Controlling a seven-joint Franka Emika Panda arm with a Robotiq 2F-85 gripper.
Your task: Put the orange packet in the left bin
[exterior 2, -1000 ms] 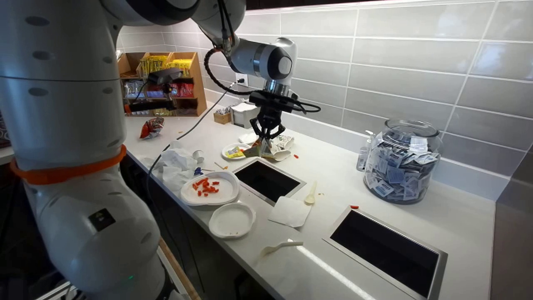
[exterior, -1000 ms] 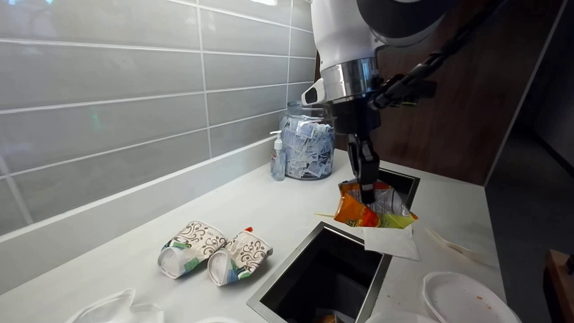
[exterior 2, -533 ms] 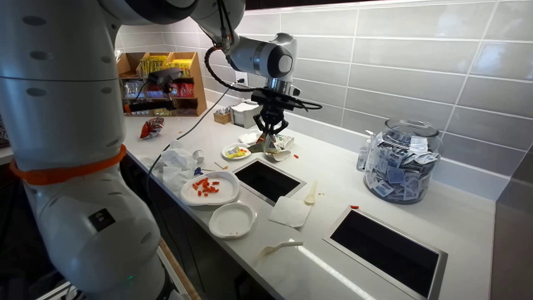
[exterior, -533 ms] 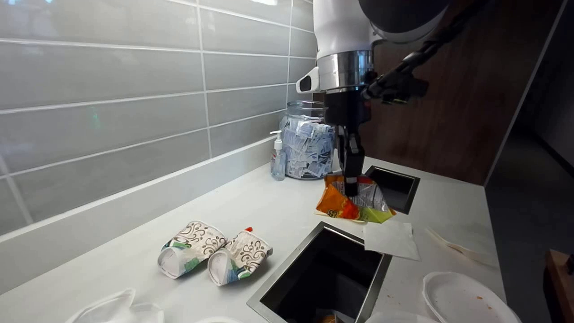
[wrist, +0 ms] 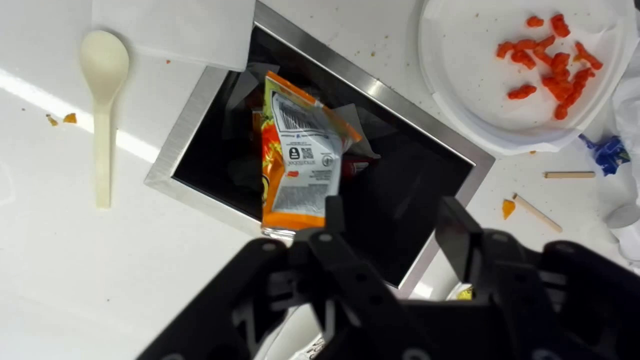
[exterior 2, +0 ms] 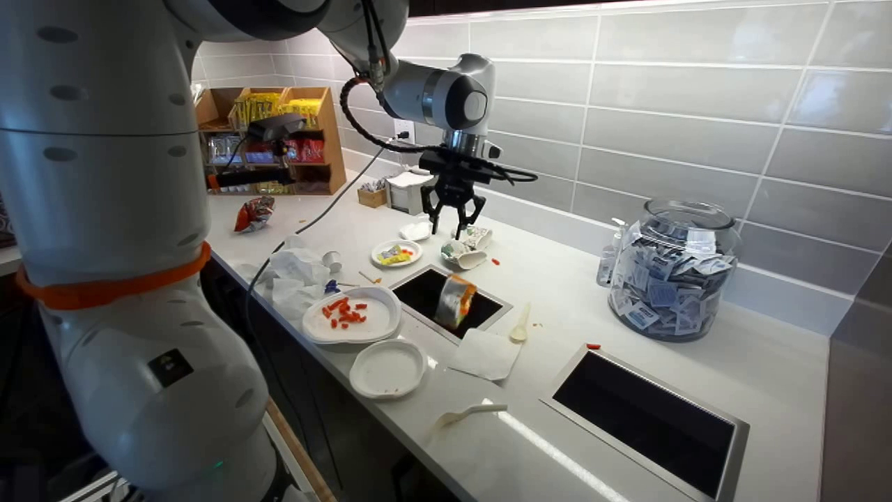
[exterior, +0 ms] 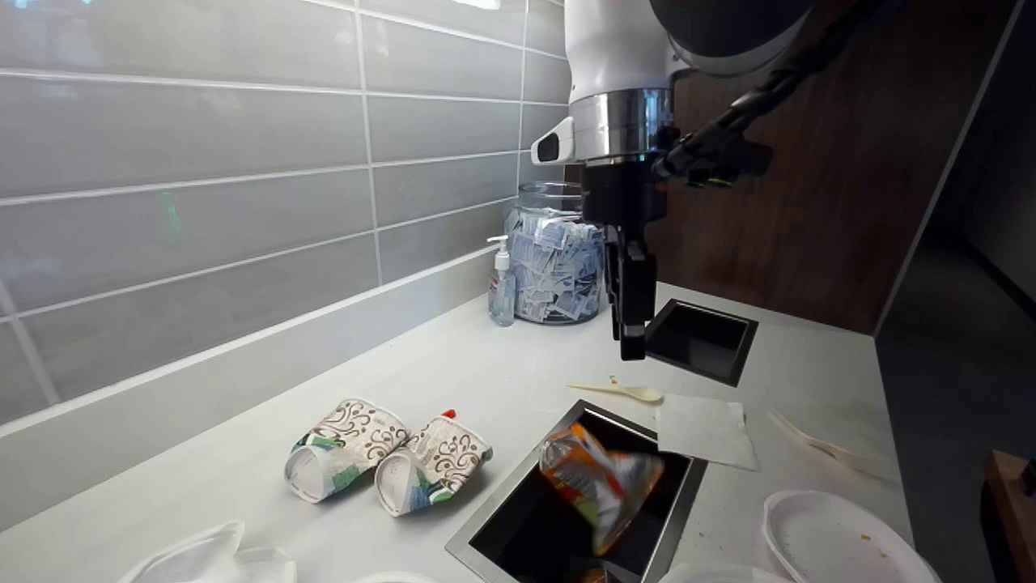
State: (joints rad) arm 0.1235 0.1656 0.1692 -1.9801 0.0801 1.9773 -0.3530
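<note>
The orange packet [wrist: 305, 160] hangs loose in the opening of the left bin [wrist: 375, 87], with its silver back and barcode facing up in the wrist view. It looks blurred and tilted in both exterior views, as if in the air [exterior: 595, 482]. My gripper [exterior 2: 447, 232] stands above it, jaws apart, with bare space between the fingertips. A visible gap parts the fingers from the packet [exterior 2: 456, 303] in both exterior views. In the wrist view one finger [wrist: 334, 212] overlaps the packet's lower edge. Other waste lies dimly deeper in the bin.
A second bin [exterior 2: 734, 457] is set in the counter nearer the glass jar [exterior 2: 672, 279]. Beside the left bin lie a napkin [exterior: 704, 429], a spoon [wrist: 103, 125], crumpled cups [exterior: 352, 445] and a plate [wrist: 465, 75] with red snacks.
My gripper first shifted slightly with the packet pinched in it. It has since opened, and the packet has come away and dropped into the left bin's opening.
</note>
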